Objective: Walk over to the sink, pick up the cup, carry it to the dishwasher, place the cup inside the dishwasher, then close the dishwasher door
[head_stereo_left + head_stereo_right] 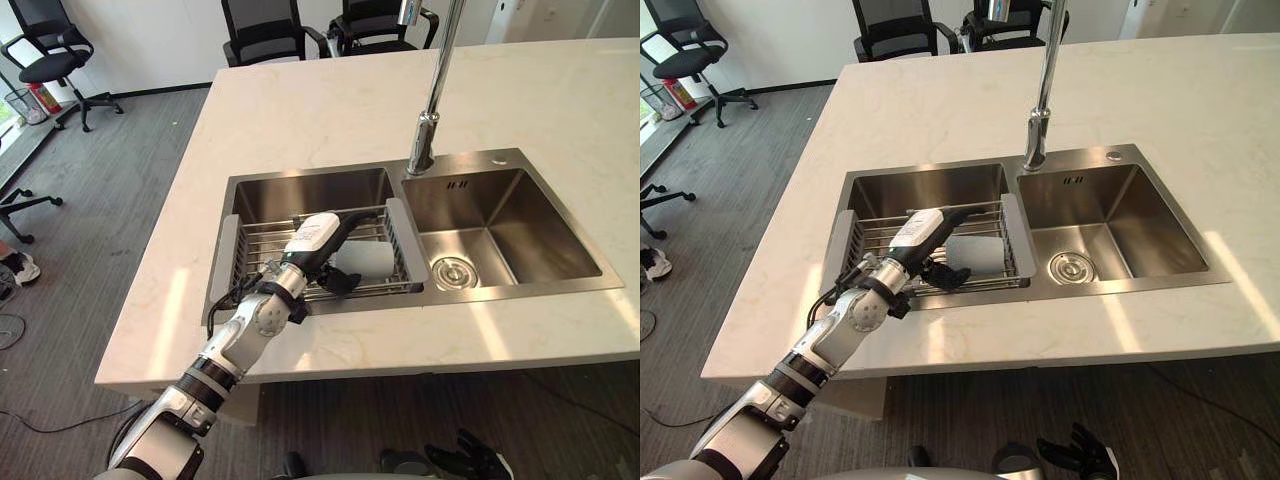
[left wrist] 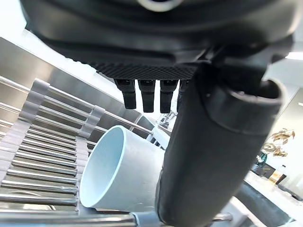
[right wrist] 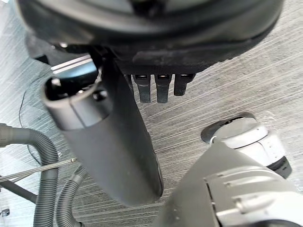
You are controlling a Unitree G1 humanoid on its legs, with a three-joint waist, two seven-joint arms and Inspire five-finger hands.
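The smooth, pale, cylindrical cup [image 1: 368, 260] lies on its side at the 3 o'clock end of the wire rack [image 1: 262, 245] in the steel sink's [image 1: 520, 225] left basin. The left hand [image 1: 318, 240] straddles it, fingers straight and thumb apart, not clamped. The right hand [image 3: 199, 42] hangs with fingers relaxed over the ribbed grey floor [image 3: 265, 85].

The right hand [image 3: 156, 33] hangs above grey carpet [image 3: 246, 71], fingers [image 3: 163, 87] relaxed; ribbed grey hoses [image 3: 45, 198] lie nearby.

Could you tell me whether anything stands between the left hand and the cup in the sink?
Nothing visible does. The left hand is open right at the cup, which lies on its side on the wire rack in the left basin.
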